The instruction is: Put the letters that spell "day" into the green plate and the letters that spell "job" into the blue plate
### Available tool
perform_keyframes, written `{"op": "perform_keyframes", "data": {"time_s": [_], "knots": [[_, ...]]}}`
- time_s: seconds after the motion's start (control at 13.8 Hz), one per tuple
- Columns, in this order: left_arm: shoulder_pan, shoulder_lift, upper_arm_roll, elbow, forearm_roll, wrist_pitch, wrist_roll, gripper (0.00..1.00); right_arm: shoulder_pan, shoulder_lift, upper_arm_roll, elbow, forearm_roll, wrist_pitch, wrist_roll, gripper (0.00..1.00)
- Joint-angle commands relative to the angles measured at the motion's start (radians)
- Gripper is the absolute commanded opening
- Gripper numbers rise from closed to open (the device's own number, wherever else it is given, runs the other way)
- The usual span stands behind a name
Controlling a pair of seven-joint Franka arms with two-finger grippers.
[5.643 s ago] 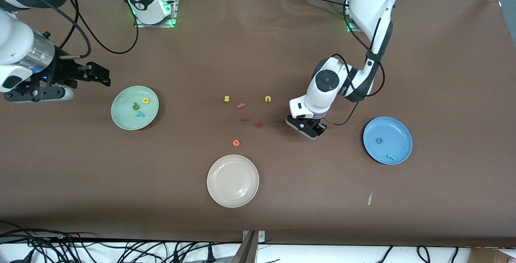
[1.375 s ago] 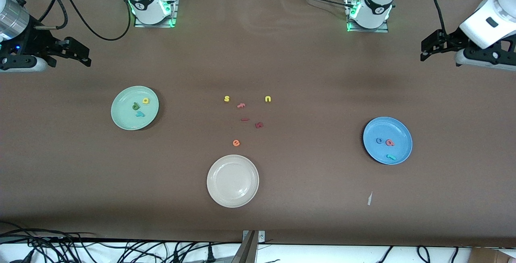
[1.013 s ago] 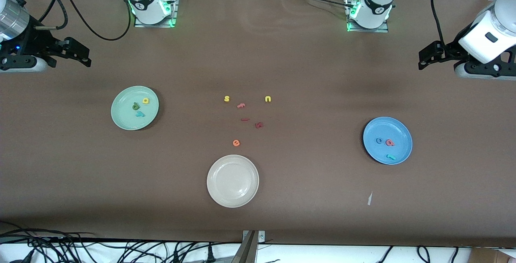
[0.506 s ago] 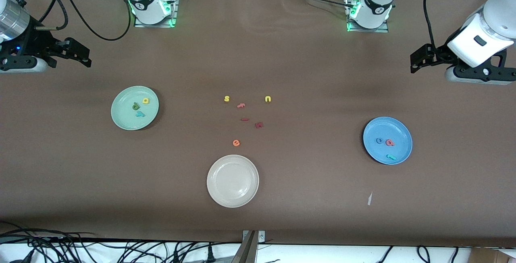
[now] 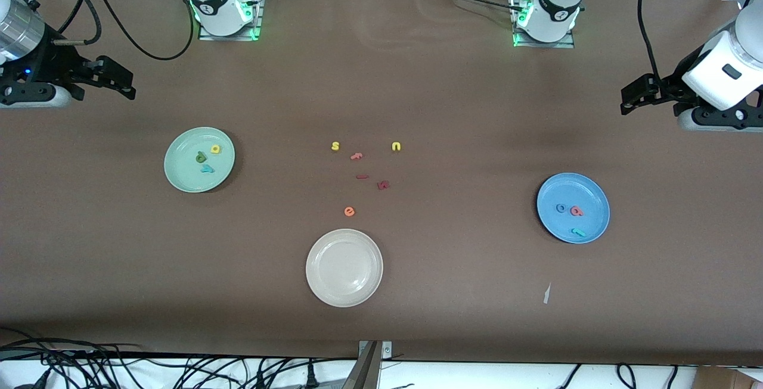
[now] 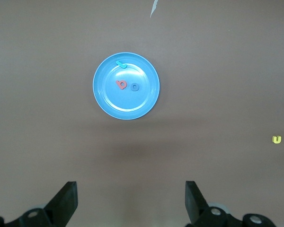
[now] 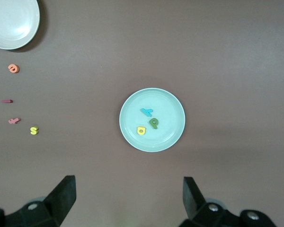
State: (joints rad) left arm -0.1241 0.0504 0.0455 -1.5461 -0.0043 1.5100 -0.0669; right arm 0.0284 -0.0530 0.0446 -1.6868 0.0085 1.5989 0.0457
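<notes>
The green plate lies toward the right arm's end of the table and holds the yellow "a", dark green "d" and teal "y". The blue plate, toward the left arm's end, holds the blue "o", salmon "b" and teal "j". My left gripper hangs open and empty high over bare table at its end, with the blue plate in its wrist view. My right gripper waits open and empty high over its end, looking down on the green plate.
A cream-white plate sits near the front edge at mid-table. Loose letters lie in the middle: yellow "s", yellow "u", orange "e", and three pink and dark red ones. A paper scrap lies near the blue plate.
The salmon "b" has gone from the table into the blue plate, and my left arm has risen away to its end. Over the last second it drifted slightly; the right arm stayed still.
</notes>
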Motion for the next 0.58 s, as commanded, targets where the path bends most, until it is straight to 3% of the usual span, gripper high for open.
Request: {"op": "perform_keyframes", "data": {"time_s": [0.0,0.51], "knots": [[0.018,0.019,-0.019,0.037,-0.014,-0.016,0.007,1.00,-0.001,-0.013,0.003,-0.011,0.018,0.009,0.006,1.00],[0.014,0.023,-0.015,0.040,-0.014,-0.017,0.007,1.00,-0.001,-0.014,0.006,-0.013,0.018,0.004,0.008,1.00]]}}
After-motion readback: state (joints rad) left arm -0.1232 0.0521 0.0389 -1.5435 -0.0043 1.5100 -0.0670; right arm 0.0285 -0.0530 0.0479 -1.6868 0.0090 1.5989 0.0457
